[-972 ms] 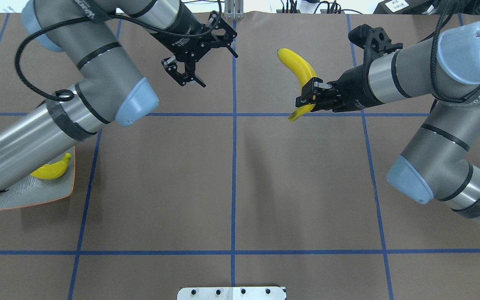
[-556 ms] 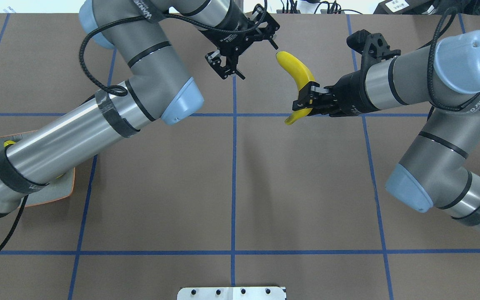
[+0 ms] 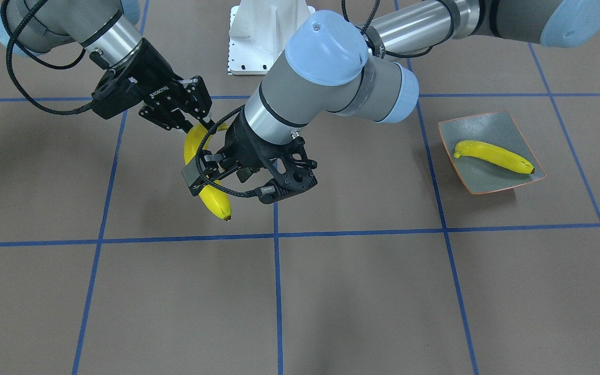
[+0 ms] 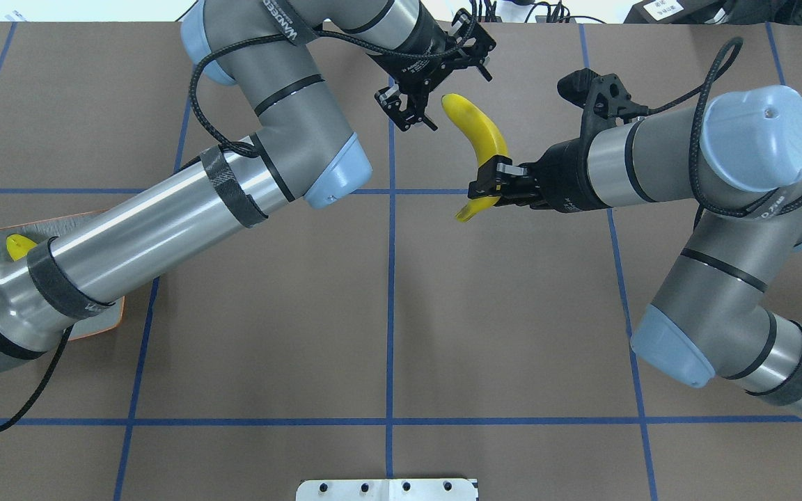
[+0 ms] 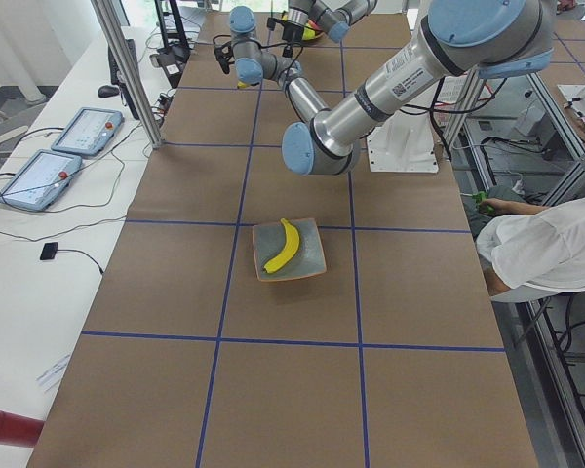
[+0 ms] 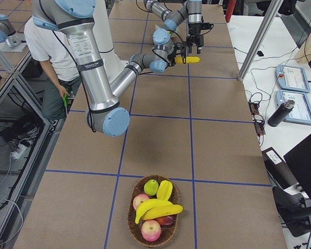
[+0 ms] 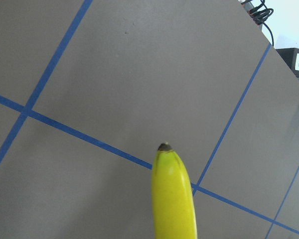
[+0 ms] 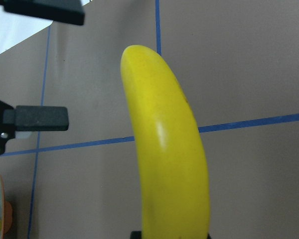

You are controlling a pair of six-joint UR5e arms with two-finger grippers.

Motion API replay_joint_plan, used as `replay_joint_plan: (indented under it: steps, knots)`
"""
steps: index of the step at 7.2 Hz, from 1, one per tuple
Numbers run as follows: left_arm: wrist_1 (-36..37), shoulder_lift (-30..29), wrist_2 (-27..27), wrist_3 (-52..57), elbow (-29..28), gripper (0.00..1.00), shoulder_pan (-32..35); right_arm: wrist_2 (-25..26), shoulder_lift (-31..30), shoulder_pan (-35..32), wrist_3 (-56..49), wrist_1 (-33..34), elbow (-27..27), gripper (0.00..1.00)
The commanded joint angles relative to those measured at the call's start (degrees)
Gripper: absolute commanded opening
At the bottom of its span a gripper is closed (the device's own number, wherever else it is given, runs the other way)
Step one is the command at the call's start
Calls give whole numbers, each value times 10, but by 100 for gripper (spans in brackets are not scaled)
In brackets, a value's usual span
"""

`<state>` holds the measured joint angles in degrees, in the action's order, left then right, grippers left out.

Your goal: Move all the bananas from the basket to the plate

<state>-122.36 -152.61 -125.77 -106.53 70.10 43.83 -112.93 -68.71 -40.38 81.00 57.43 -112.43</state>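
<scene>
one banana (image 4: 477, 133) in right end effector (image 4: 488, 183), left end effector (image 4: 460, 102) spread nearby

Bench (image 4: 512, 313) is one long brown top, marked into big squares by blue tape lines (image 4: 390, 313). Sitting straight on it: the grey-green plate (image 3: 492, 127) with the orange rim, down toward the robot's left end and inside one square. The wicker basket (image 6: 130, 223) is way off at the opposite end, its far edge right at a cross line. The robot's white base mount (image 3: 258, 36) stands at the bench's edge, mid-length.
</scene>
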Motion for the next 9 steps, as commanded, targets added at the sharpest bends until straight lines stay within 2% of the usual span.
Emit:
replay_joint_plan:
  steps: [1,2,3,5,6,7,8,9]
  knots:
    - [-12,-3,5,-11,-6,99,-9,2,0,0,0,1,-12,0]
    - [-12,-3,5,-10,-8,96,-12,2,0,0,10,1,-17,0]
    - [-12,-3,5,-11,-8,84,-12,2,0,-2,10,1,-18,0]
    - [-12,-3,5,-12,-8,47,-12,3,0,-3,11,1,-18,0]
    - [-13,-3,5,-13,-7,31,-12,4,1,-3,11,5,-19,0]
    - [-17,-5,5,-27,-6,11,-11,5,1,-3,11,5,-19,0]
    - [-22,-5,5,-27,-6,0,-12,10,2,-3,11,6,-19,0]
    - [-22,-5,5,-27,-6,0,-12,13,2,-2,11,6,-18,62]
